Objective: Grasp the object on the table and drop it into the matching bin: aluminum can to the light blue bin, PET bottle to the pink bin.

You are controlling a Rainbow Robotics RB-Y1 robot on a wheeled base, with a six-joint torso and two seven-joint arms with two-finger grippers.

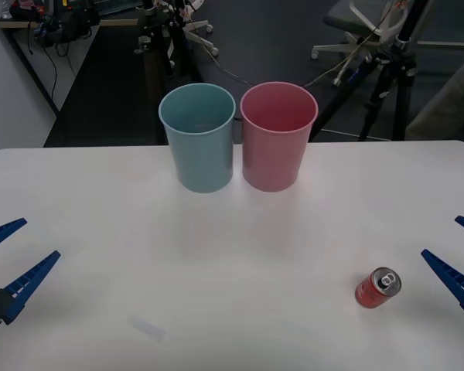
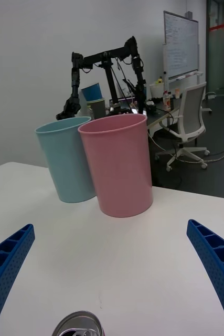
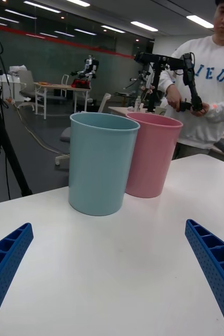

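We find the aluminum can (image 1: 378,287) standing upright at the lower right of the front view, on the table (image 1: 232,309), well apart from both bins. Just to its right, at the frame's right edge, our right gripper (image 1: 462,259) waits with its blue fingers spread and nothing between them; in the right wrist view the can's silver top (image 2: 79,324) sits between those fingers at the bottom edge. At the upper middle of the front view the light blue bin (image 1: 198,137) and the pink bin (image 1: 278,135) stand side by side, close together. Our left gripper (image 1: 12,255) idles at the lower left, fingers likewise apart and empty. We judge the grasp not yet begun: next we must bring the right fingers around the can and close, then carry it to the light blue bin
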